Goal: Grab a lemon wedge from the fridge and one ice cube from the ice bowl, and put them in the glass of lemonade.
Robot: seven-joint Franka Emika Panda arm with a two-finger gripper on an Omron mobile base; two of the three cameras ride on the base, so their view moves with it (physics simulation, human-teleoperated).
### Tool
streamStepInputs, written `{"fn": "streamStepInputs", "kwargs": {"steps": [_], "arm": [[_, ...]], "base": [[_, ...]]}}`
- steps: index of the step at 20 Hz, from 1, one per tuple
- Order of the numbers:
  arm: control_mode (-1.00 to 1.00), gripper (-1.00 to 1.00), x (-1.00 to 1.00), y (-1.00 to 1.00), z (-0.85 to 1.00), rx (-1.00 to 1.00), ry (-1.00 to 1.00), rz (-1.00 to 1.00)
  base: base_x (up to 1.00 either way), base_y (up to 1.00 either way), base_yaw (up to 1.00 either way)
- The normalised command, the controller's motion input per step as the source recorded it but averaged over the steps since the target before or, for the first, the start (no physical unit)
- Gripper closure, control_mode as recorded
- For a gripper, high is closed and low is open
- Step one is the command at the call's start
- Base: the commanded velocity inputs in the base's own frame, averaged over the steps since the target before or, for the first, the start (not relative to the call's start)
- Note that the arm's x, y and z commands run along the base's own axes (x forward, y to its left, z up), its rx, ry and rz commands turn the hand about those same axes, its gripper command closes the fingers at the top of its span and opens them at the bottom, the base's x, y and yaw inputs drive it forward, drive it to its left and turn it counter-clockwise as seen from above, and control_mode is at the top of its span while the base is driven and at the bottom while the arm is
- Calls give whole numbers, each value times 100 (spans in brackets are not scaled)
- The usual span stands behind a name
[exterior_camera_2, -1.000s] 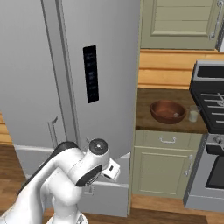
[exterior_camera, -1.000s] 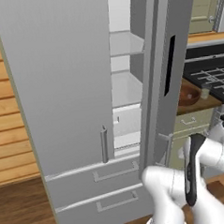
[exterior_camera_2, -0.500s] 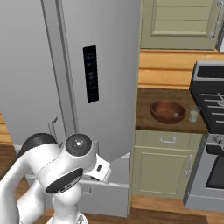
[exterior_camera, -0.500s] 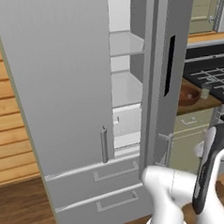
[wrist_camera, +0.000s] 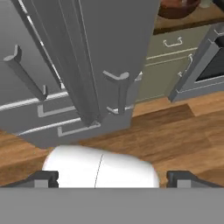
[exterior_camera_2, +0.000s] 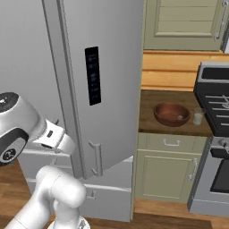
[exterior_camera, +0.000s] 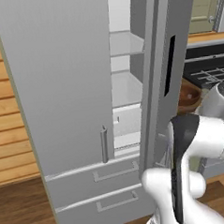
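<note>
The grey fridge (exterior_camera: 65, 88) stands with its right door (exterior_camera_2: 112, 67) swung ajar, showing bare white shelves (exterior_camera: 127, 87) inside. No lemon wedge can be made out on them. In the hand view my gripper (wrist_camera: 113, 179) is open, its fingertips (wrist_camera: 41, 178) wide apart with nothing between them, looking down at the door handles (wrist_camera: 120, 89) and the floor. On the counter to the right of the fridge sits the reddish-brown ice bowl (exterior_camera_2: 171, 113), with the glass of lemonade (exterior_camera_2: 197, 116) just right of it. The ice cube is too small to tell.
Two fridge drawers (exterior_camera: 113, 172) lie below the doors. Beige cabinets (exterior_camera_2: 167, 167) stand under the wooden counter (exterior_camera_2: 147, 107), with more above (exterior_camera_2: 183, 22). A stove (exterior_camera_2: 214, 134) is at the far right. Wooden floor (wrist_camera: 166, 131) spreads in front.
The arm's elbow has swung up and to the left in the right base view, and the jaws have gone from nearly shut to wide open. The fridge door stands as before.
</note>
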Motion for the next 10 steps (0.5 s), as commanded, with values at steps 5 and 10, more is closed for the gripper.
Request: {"fn": "streamStepInputs", "kwargs": {"steps": [5,10], "arm": [[-100,-100,4,100,97,-33,0,0],[-100,-100,88,78,25,-61,14,-3]], "base": [[0,0,0],[0,0,0]]}}
